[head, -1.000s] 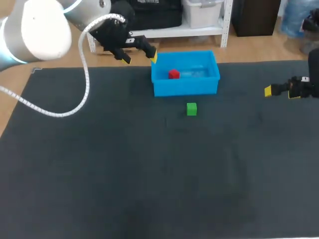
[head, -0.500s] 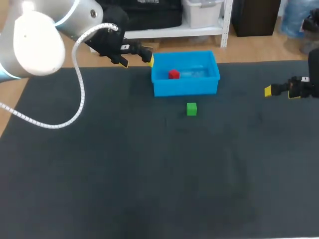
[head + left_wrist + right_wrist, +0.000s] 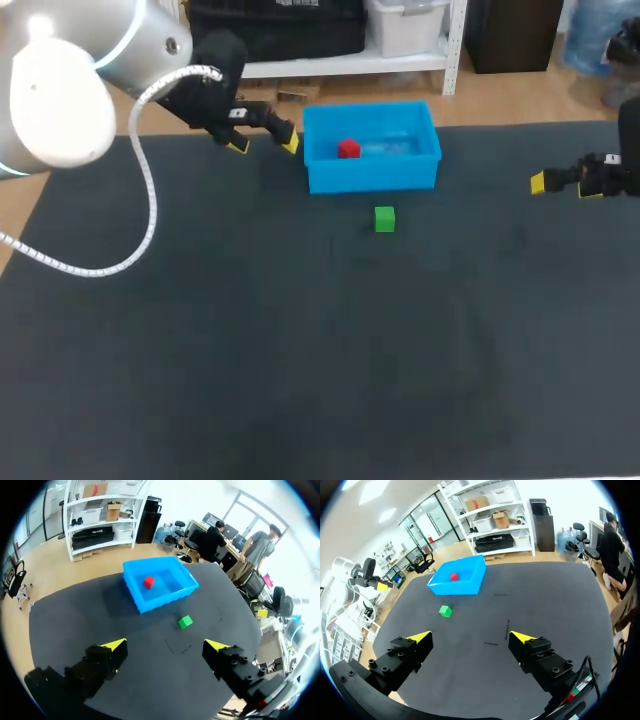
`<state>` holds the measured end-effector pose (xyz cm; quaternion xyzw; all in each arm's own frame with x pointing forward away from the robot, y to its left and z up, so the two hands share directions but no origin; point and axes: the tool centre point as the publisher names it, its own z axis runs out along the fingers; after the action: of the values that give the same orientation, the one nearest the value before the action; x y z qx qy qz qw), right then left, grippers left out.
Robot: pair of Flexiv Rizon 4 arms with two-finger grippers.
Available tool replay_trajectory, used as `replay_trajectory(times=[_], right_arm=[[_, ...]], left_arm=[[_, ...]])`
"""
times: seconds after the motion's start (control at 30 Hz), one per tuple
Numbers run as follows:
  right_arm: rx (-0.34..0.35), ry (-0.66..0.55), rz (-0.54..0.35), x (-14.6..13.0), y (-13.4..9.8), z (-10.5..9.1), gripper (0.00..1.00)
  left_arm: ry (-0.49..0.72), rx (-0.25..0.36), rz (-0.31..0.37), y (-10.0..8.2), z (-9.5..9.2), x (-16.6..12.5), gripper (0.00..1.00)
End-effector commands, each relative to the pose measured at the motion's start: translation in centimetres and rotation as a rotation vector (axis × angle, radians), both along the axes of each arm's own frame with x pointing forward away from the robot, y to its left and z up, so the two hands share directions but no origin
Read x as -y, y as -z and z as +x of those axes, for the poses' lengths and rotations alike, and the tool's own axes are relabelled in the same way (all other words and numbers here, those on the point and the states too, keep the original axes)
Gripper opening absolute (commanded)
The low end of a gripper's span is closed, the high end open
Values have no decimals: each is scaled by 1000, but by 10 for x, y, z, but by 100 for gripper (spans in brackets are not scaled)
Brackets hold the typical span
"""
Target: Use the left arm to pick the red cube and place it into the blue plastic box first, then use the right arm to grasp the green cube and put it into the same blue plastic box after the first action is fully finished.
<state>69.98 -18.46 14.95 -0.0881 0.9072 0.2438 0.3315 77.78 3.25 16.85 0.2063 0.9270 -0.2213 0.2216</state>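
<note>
Left tool (image 3: 264, 145) farther from blue plastic box (image 3: 372, 176), released — right tool (image 3: 563, 186) released too, partly cut off.

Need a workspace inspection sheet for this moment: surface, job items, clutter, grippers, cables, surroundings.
Surface: dark mat covering the table, lying flat.
Job's things: red cube inside the blue plastic box; green cube on the mat by the box's near wall, apart from it.
Clutter: nothing seen.
Grippers: left gripper open, empty, beside the box's left wall; right gripper open, empty, near the mat's right edge.
Cables: white cable loops over the mat's left part.
Surroundings: nothing seen reaching over the table.
</note>
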Motion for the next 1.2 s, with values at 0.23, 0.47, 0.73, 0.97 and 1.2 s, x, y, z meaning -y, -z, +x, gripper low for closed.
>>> replay_trajectory(times=[0.23, 0.47, 0.73, 0.97, 1.2], right_arm=[[-1, -2, 0, 1, 0, 0, 100], [-1, -2, 0, 1, 0, 0, 100], [-1, -2, 0, 1, 0, 0, 100], [-1, -2, 0, 1, 0, 0, 100], [-1, -2, 0, 1, 0, 0, 100]], left_arm=[[10, -1, -14, 3, -8, -10, 100], [25, -18, -10, 9, -18, -12, 100], [32, -31, -10, 13, -25, -14, 100], [44, -32, 3, 13, -27, -14, 100], [44, -32, 3, 13, -27, -14, 100]])
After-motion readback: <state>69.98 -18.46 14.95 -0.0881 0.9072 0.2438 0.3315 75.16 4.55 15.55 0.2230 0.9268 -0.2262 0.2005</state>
